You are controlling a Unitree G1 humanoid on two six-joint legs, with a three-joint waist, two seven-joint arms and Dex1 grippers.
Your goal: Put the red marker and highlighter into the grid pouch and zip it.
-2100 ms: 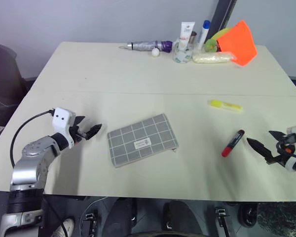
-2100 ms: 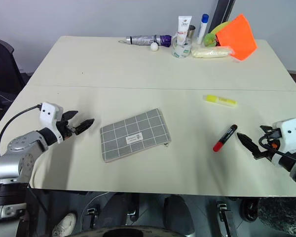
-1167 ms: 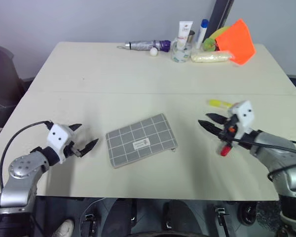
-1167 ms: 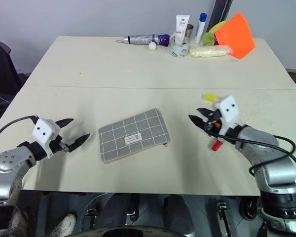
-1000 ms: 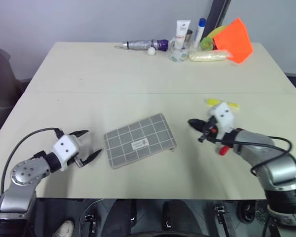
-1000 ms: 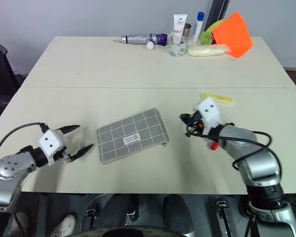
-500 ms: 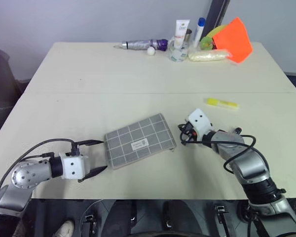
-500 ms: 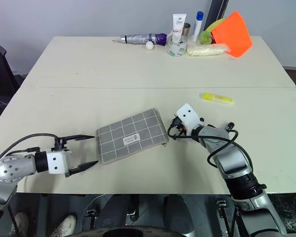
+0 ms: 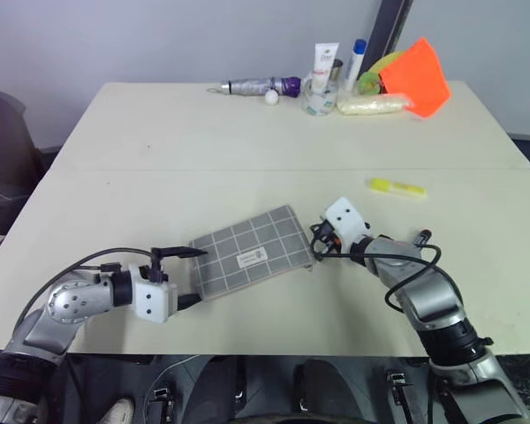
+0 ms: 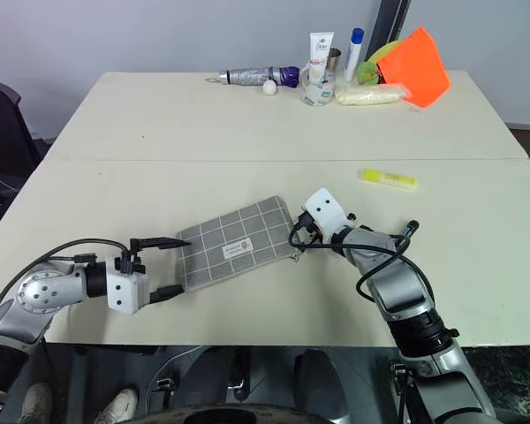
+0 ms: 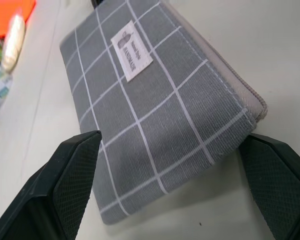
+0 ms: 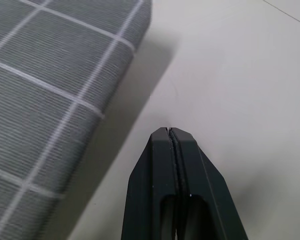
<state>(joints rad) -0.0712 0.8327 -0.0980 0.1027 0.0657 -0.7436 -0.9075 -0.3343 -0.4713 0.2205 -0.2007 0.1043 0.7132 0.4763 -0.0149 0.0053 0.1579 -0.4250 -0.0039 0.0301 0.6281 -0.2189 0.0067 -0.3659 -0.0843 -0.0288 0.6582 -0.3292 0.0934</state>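
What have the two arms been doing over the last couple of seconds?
Both closed in on the grid pouch. The left gripper moved to its near-left end, open fingers now straddling that corner. The right gripper swung in from the table's right edge and shut, empty, beside the pouch's right end. The pouch, highlighter and red marker stayed put.

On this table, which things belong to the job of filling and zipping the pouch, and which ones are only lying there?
For the job: grid pouch, highlighter, red marker (mostly hidden behind the right arm).

Just lying about, at the far edge: folded umbrella, white ball, white tube, pale packet, orange thing.
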